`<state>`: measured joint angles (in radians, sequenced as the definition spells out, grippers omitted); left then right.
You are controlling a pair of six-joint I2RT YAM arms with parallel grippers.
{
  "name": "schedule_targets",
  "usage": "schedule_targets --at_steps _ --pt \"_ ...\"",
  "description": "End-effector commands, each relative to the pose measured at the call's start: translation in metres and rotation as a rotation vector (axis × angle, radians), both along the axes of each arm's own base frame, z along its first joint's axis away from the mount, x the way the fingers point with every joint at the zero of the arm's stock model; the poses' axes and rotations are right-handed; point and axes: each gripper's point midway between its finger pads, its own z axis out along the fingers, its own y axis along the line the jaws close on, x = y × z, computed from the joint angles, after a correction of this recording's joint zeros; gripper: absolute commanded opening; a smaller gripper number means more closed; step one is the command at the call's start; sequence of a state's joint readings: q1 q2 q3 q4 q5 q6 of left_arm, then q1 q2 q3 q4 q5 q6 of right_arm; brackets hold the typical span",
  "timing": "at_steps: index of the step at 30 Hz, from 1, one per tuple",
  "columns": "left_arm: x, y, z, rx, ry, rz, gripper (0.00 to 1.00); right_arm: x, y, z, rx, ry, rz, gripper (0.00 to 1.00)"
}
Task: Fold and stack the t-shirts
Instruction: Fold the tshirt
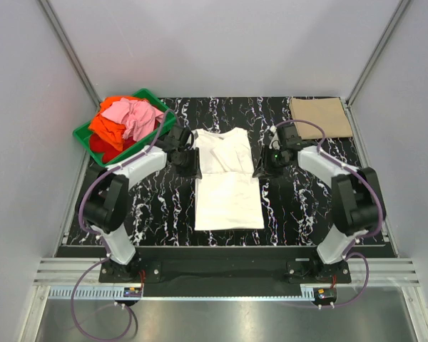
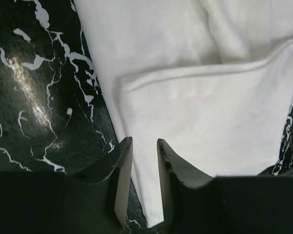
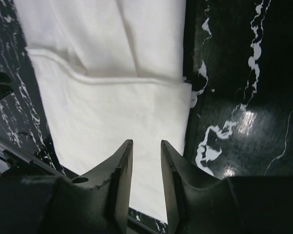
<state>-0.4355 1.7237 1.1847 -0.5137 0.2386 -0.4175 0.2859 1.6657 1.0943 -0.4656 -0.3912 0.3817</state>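
At table (image 1: 157, 206) centre, white tee (image 1: 230, 192), flat, partly folded. At its 9 o'clock edge, left fingers (image 2: 122, 180); at 3 o'clock, right fingers (image 3: 121, 183); both pairs narrowly parted, empty. At 1 o'clock, tan tee (image 1: 319, 117).

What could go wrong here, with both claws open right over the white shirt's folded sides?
1. The left gripper and right gripper hang open close over the white t-shirt. If one moves off low, a finger could snag a loose folded-in flap and undo it.
2. The flap edges look slightly slanted, so the next fold may come out crooked.
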Motion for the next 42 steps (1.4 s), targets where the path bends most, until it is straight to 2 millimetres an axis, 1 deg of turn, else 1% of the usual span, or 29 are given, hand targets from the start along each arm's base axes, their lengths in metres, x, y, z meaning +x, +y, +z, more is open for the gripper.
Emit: schedule_targets --at_steps 1,2,3,4,6,7,8,12,17,18,20,22,24,26,27,29,30,31,33,34,36,37,40,41,42 --pt "0.026 -0.006 -0.004 0.026 -0.052 -0.026 0.31 0.011 0.000 -0.024 -0.008 0.032 0.107 0.37" --pt "0.029 -0.007 -0.006 0.030 -0.050 -0.028 0.32 0.014 -0.001 -0.028 -0.009 0.033 0.117 0.37" --pt "0.033 -0.006 -0.012 0.049 -0.048 -0.023 0.33 0.015 -0.001 -0.037 -0.016 0.050 0.122 0.37" --pt "0.035 -0.005 -0.014 0.060 -0.052 -0.024 0.33 0.020 0.000 -0.037 -0.012 0.040 0.131 0.37" --pt "0.041 -0.002 -0.020 0.091 -0.056 -0.018 0.34 0.025 -0.001 -0.044 -0.013 0.049 0.141 0.37" --pt "0.042 -0.001 -0.022 0.098 -0.058 -0.021 0.34 0.029 0.001 -0.042 -0.003 0.040 0.149 0.37" --pt "0.044 -0.001 -0.026 0.104 -0.053 -0.023 0.34 0.031 0.000 -0.045 -0.001 0.045 0.152 0.37" --pt "0.048 -0.004 -0.028 0.104 -0.053 -0.038 0.34 0.033 -0.001 -0.046 -0.008 0.040 0.157 0.36" --pt "0.050 -0.006 -0.030 0.099 -0.052 -0.046 0.31 0.034 -0.002 -0.049 -0.019 0.037 0.164 0.29" --pt "0.050 -0.006 -0.029 0.097 -0.051 -0.048 0.29 0.033 -0.003 -0.052 -0.026 0.043 0.161 0.29" --pt "0.049 -0.008 -0.029 0.089 -0.048 -0.052 0.29 0.034 -0.005 -0.052 -0.034 0.041 0.158 0.29" --pt "0.049 -0.008 -0.029 0.088 -0.051 -0.057 0.27 0.034 -0.005 -0.053 -0.039 0.045 0.148 0.31" --pt "0.049 -0.010 -0.027 0.077 -0.051 -0.062 0.24 0.035 -0.005 -0.047 -0.033 0.032 0.147 0.31" --pt "0.049 -0.013 -0.026 0.067 -0.049 -0.068 0.22 0.036 -0.003 -0.046 -0.029 0.030 0.148 0.29" --pt "0.049 -0.014 -0.026 0.062 -0.045 -0.073 0.18 0.037 -0.003 -0.045 -0.029 0.027 0.147 0.27" --pt "0.049 -0.017 -0.022 0.047 -0.049 -0.078 0.14 0.038 -0.003 -0.042 -0.022 0.022 0.148 0.26" --pt "0.049 -0.017 -0.020 0.044 -0.048 -0.076 0.09 0.039 -0.002 -0.040 -0.019 0.015 0.149 0.27" --pt "0.049 -0.017 -0.017 0.040 -0.053 -0.075 0.00 0.039 -0.002 -0.038 -0.019 0.012 0.149 0.27" --pt "0.050 -0.019 -0.012 0.033 -0.060 -0.072 0.00 0.040 -0.001 -0.034 -0.017 -0.001 0.148 0.24" --pt "0.049 -0.019 -0.009 0.027 -0.064 -0.072 0.00 0.041 -0.001 -0.032 -0.016 -0.006 0.145 0.10" --pt "0.049 -0.020 -0.003 0.011 -0.065 -0.060 0.00 0.041 -0.001 -0.027 -0.013 -0.019 0.144 0.00" --pt "0.048 -0.020 0.004 0.003 -0.075 -0.056 0.00 0.041 -0.001 -0.025 -0.011 -0.021 0.142 0.00" --pt "0.046 -0.019 0.013 -0.001 -0.077 -0.033 0.00 0.039 0.002 -0.013 0.012 -0.041 0.142 0.00" --pt "0.048 -0.016 0.016 0.008 -0.084 -0.018 0.00 0.040 0.002 -0.006 0.016 -0.058 0.141 0.00" --pt "0.046 -0.016 0.018 0.006 -0.080 -0.008 0.00 0.039 0.002 -0.005 0.017 -0.062 0.140 0.00"
